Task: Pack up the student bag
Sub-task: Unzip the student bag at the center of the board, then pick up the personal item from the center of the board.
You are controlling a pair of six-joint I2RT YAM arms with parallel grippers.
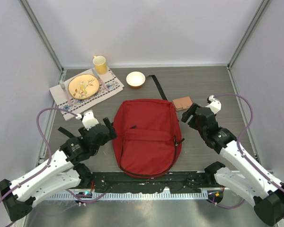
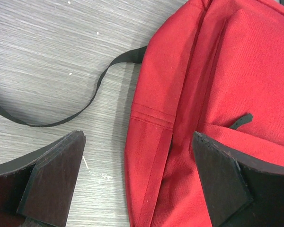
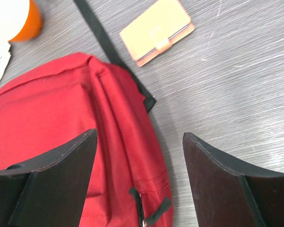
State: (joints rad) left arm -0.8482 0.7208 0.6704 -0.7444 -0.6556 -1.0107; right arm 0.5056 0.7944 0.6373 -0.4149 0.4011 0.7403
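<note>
student bag matt woven cloth; table grey woodgrain

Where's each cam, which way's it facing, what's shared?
Top external: overhead at the near edge, looking down on grey table and large dark-red fabric backpack; both arms show.
Left wrist: on left arm, facing down at backpack's side edge; own open jaws show.
Right wrist: on right arm, facing down at backpack's top, small peach snap wallet; open jaws show.
Shared: all three see the backpack.

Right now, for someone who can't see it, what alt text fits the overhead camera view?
A red backpack lies flat mid-table, with the left gripper and right gripper flanking it. Behind sit a tan wallet, a bowl, a yellow mug and a plate on a patterned mat.
</note>
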